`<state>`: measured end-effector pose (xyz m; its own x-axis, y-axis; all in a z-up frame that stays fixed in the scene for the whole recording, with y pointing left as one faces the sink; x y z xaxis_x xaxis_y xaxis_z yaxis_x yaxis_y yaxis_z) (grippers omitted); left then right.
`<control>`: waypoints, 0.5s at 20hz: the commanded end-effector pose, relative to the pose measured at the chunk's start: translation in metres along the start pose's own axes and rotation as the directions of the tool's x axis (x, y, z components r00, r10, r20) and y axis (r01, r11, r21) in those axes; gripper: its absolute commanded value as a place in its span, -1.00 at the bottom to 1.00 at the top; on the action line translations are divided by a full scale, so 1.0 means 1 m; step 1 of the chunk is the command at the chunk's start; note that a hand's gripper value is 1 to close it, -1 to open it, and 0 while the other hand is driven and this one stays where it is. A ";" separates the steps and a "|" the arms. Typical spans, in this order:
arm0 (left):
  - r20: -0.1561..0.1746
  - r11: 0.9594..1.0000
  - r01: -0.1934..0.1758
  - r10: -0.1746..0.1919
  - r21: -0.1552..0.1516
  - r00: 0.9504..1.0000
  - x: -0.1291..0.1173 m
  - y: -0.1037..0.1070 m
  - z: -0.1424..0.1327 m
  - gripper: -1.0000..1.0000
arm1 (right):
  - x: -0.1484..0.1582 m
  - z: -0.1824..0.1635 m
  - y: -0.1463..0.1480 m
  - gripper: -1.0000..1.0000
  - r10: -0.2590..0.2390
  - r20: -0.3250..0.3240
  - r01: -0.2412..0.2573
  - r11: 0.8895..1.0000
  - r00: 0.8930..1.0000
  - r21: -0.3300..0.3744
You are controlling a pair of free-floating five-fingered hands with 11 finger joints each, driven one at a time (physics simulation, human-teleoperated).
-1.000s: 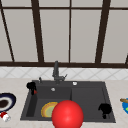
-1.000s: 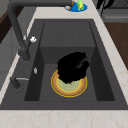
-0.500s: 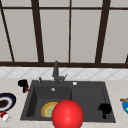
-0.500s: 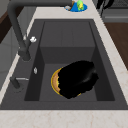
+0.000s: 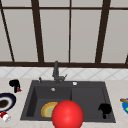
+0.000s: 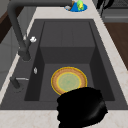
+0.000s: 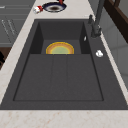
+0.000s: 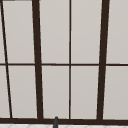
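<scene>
Sink [image 5: 30,100] holding yellow plate [image 6: 69,80], dark bowl [image 5: 6,101] on counter, right robot hand [image 5: 105,109] hovering, grip unclear.

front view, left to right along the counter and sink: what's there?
dark blue plate → left hand → yellow-rimmed plate in the sink basin → right hand → blue plate

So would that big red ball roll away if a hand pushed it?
No. The red ball looks perfectly round, but it's only a marker in the front view, so a nudge wouldn't send it rolling. It also looks smooth, so it might slip from a grasp. The right hand is nearest it.
</scene>
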<state>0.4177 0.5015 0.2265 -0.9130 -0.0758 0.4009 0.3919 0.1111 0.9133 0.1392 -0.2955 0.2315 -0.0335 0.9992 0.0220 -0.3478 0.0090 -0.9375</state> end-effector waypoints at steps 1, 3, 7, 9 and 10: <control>-0.001 0.999 -0.048 0.048 0.006 0.999 -0.002 -0.004 0.032 1.00 | 0.000 0.000 0.000 0.00 0.000 0.000 0.000 1.000 1.000 0.000; -0.002 0.999 -0.042 0.042 0.003 0.999 0.003 -0.010 0.049 1.00 | 0.000 0.000 0.000 0.00 0.000 0.000 0.000 1.000 1.000 0.000; 0.005 1.000 -0.014 0.014 0.012 1.000 -0.001 -0.033 0.083 1.00 | 0.000 0.000 0.000 0.00 0.000 0.000 0.000 1.000 1.000 0.000; 0.001 1.000 -0.002 0.002 0.001 1.000 -0.008 -0.050 0.101 1.00 | 0.000 0.000 0.000 0.00 0.000 0.000 0.000 1.000 1.000 0.000; 0.002 1.000 0.003 -0.003 0.001 1.000 -0.010 -0.057 0.109 1.00 | 0.000 0.000 0.000 0.00 0.000 0.000 0.000 1.000 1.000 0.000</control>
<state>0.3977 0.5814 0.1861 -0.9125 -0.0744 0.4022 0.3932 0.1121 0.9126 0.1392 -0.2955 0.2315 -0.0335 0.9992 0.0220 -0.3478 0.0090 -0.9375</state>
